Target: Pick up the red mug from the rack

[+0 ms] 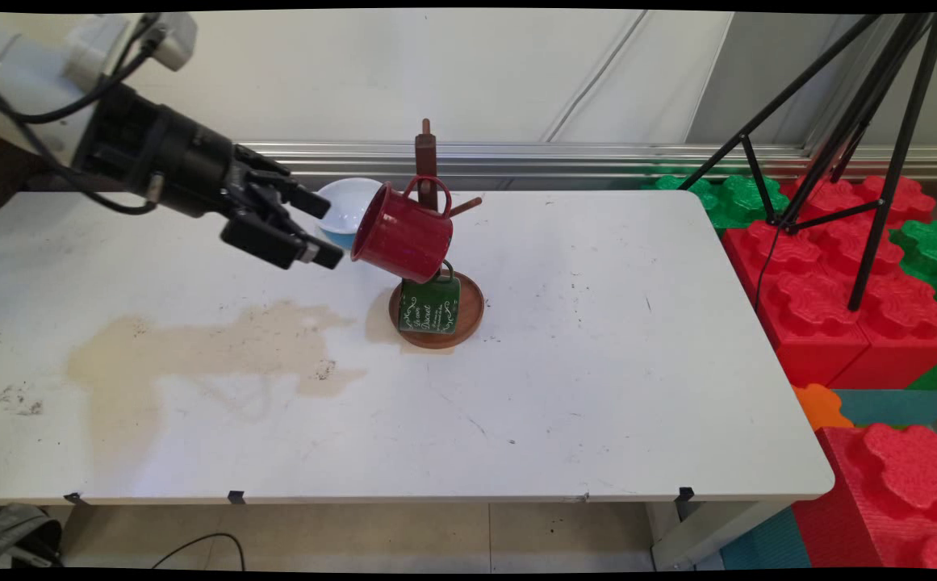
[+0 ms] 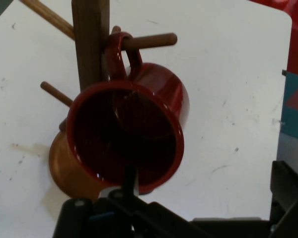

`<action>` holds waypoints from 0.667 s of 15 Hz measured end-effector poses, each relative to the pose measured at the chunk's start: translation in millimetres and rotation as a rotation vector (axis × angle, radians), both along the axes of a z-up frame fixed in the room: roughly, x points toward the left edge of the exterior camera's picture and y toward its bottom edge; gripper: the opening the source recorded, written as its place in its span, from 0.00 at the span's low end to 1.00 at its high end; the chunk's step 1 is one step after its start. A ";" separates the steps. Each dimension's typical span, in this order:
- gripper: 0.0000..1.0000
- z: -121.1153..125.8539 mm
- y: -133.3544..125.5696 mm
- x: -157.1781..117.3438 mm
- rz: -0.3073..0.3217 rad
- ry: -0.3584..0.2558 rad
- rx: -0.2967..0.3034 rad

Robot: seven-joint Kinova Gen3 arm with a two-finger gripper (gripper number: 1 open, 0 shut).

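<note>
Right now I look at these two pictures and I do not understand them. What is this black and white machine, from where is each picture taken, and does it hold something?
It is a robot arm with a black two-finger gripper. The wide picture comes from a fixed camera above the white table. The other comes from a camera on the hand, looking along the gripper. On the table stands a wooden mug tree on a round base. A red mug hangs by its handle from a peg, and a green mug hangs lower. A white bowl sits behind. The gripper is open, just beside the red mug's rim, and holds nothing.
</note>
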State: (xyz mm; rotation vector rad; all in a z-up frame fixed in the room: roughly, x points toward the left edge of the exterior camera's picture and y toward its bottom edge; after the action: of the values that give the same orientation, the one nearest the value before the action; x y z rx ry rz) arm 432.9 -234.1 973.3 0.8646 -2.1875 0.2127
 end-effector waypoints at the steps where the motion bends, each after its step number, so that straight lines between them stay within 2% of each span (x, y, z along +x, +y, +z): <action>1: 1.00 -1.3 -3.0 -2.8 0.001 0.004 0.004; 10: 1.00 -19.7 -32.2 -26.3 0.012 0.033 0.042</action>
State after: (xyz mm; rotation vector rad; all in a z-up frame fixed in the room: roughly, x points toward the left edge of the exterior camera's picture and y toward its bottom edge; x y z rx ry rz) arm 406.6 -266.4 953.6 0.8987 -2.1635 0.1574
